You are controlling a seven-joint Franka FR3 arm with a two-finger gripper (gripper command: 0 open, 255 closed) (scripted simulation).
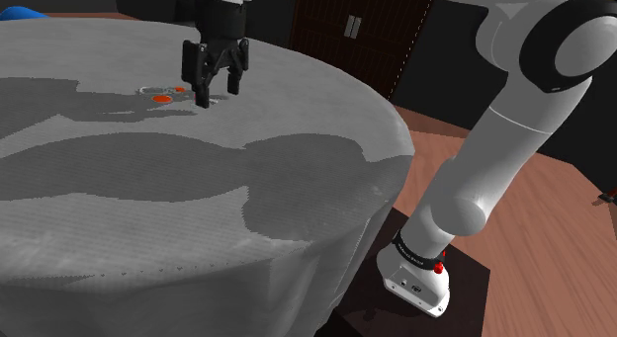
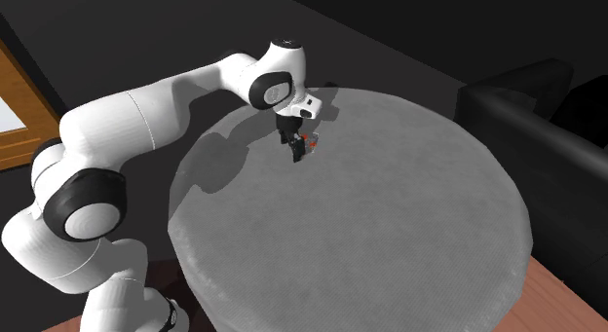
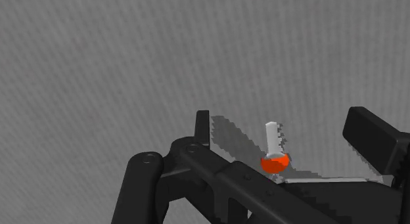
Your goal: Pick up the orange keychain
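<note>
Black two-finger gripper (image 3: 285, 129) stands open, tips either side of the small orange keychain (image 3: 275, 162) with its white stem — untouched, lying on the round grey table (image 1: 297, 207). Likely light, stiff and a bit slippery — best pinched across the orange bulb, low to the surface.

The shoulder view sits low and near, beside and a little behind the dark box stand (image 1: 473, 276). It faces across the round grey cloth-covered worktop (image 1: 198, 236) toward the black 2-finger claw (image 1: 219, 93). The second exterior view stands higher and farther off and looks down on the whole worktop, with the white arm (image 2: 146, 116) at its left. The wrist view looks along the claw, close to the cloth. All 3 share the small orange and silver keychain (image 3: 274, 162).
</note>
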